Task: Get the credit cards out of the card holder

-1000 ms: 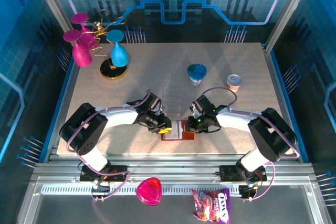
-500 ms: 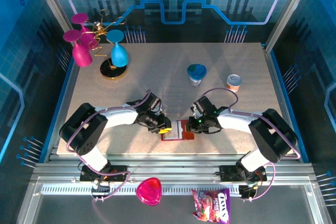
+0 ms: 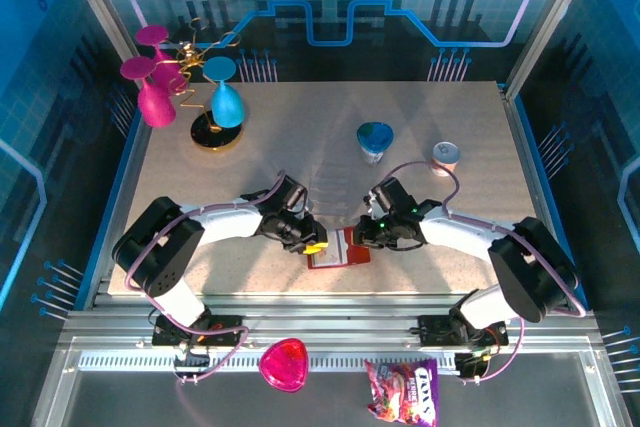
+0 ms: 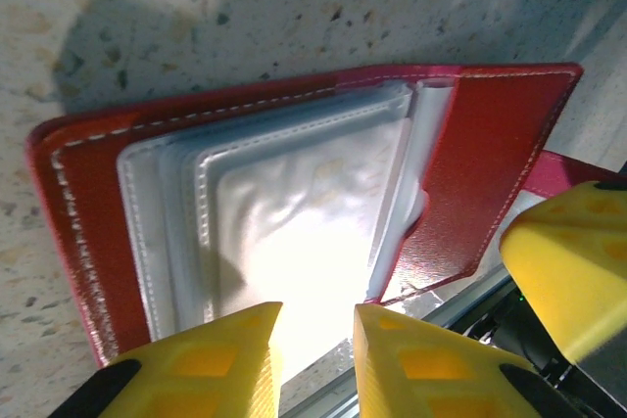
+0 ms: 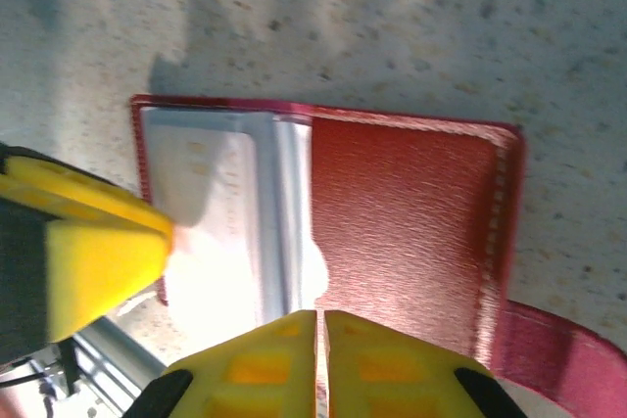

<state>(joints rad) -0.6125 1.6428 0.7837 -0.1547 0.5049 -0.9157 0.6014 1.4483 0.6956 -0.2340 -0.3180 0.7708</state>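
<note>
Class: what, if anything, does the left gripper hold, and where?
Left gripper straddles the clear pocket edge of the dark red folding wallet; hold cannot be told.

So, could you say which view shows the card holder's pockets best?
Left wrist: the card holder lies open, its clear pockets spread across the frame. Right wrist shows one pocket stack beside the red cover; top external, a small red patch.

Card holder (image 4: pixel 490 173): near edge was hidden behind the left tool (image 4: pixel 318 354). Clear pockets (image 4: pixel 294 212): were washed out by glare, so their contents could not be told. Snap tab (image 5: pixel 563 364): ran off the lower right corner in the right wrist view, end unseen.
</note>
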